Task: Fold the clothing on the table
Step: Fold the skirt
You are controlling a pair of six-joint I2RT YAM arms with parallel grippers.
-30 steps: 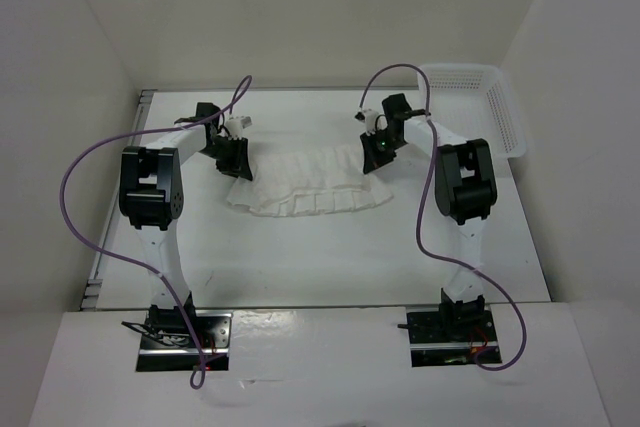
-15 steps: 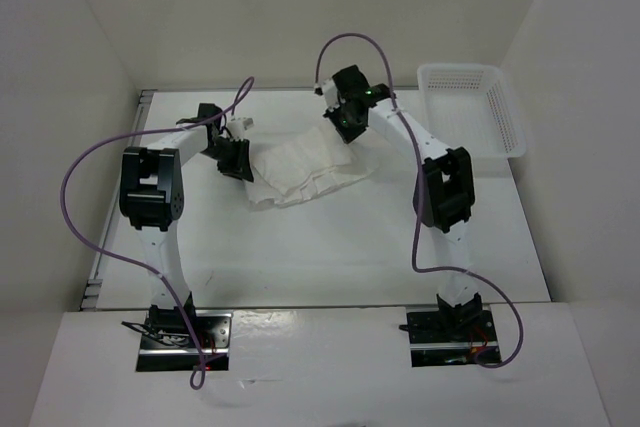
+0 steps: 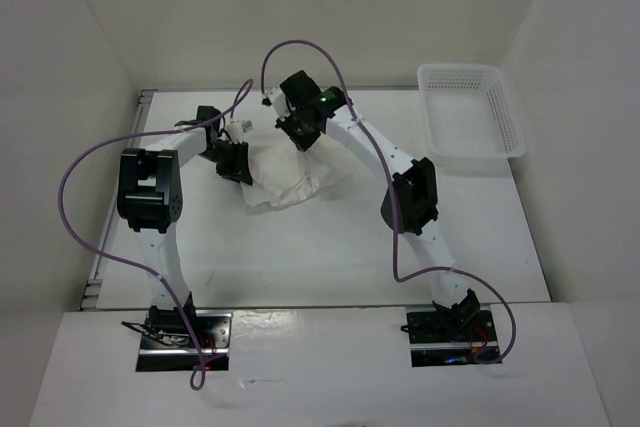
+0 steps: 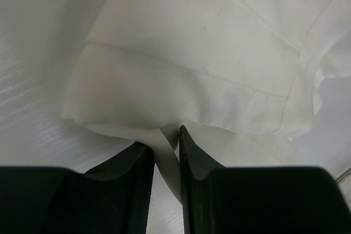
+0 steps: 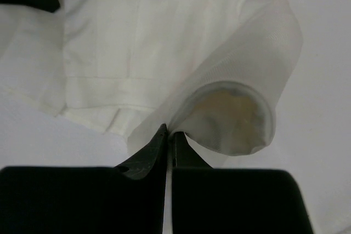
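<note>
The white clothing (image 3: 290, 175) lies bunched on the table (image 3: 330, 247), left of centre, partly doubled over itself. My left gripper (image 3: 234, 161) sits at its left edge, shut on a fold of the fabric (image 4: 164, 152) that runs between its black fingers (image 4: 193, 160). My right gripper (image 3: 298, 129) hangs over the garment's far side, shut on a thin edge of the cloth (image 5: 230, 113), which curls into a loop right of its fingertips (image 5: 156, 146). The right arm reaches far leftward across the table.
A white perforated basket (image 3: 470, 119) stands at the table's far right. Purple cables (image 3: 75, 197) loop from both arms. White walls close in the table on three sides. The grey rail (image 3: 100, 257) runs along the left edge.
My right gripper has swung leftward across the table, carrying the garment's right side over onto its left half. The spread cloth is now a compact bunch. The left gripper has stayed put.
</note>
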